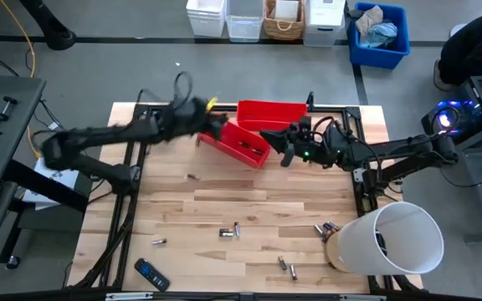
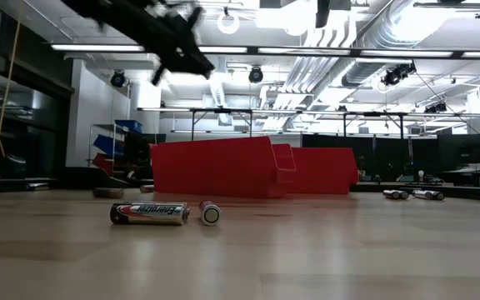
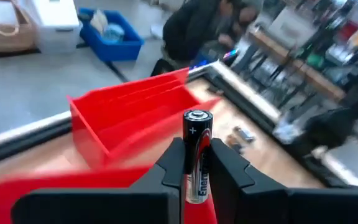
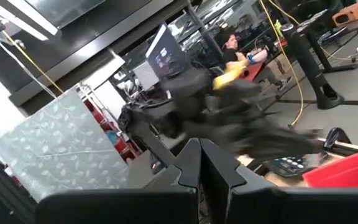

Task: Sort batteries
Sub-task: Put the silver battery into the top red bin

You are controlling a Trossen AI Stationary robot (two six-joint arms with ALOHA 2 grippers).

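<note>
My left gripper (image 1: 217, 125) hovers over the near red bin (image 1: 243, 144), shut on one upright battery (image 3: 197, 126) with a black-and-silver label. In the left wrist view its fingers (image 3: 169, 163) clamp the battery from both sides, with the far red bin (image 3: 129, 112) beyond. In the low view the left gripper (image 2: 180, 52) hangs high above the bins. My right gripper (image 1: 280, 149) sits just right of the near bin, shut and empty. Loose batteries lie on the wood: a pair (image 1: 229, 232) mid-table, one (image 1: 192, 176) near the bins, others (image 1: 287, 267) towards the front.
A second red bin (image 1: 271, 111) stands at the table's back edge. A large white tube-shaped container (image 1: 393, 241) lies at the front right beside a few batteries (image 1: 325, 227). A black remote control (image 1: 151, 274) lies front left. People sit beyond the table.
</note>
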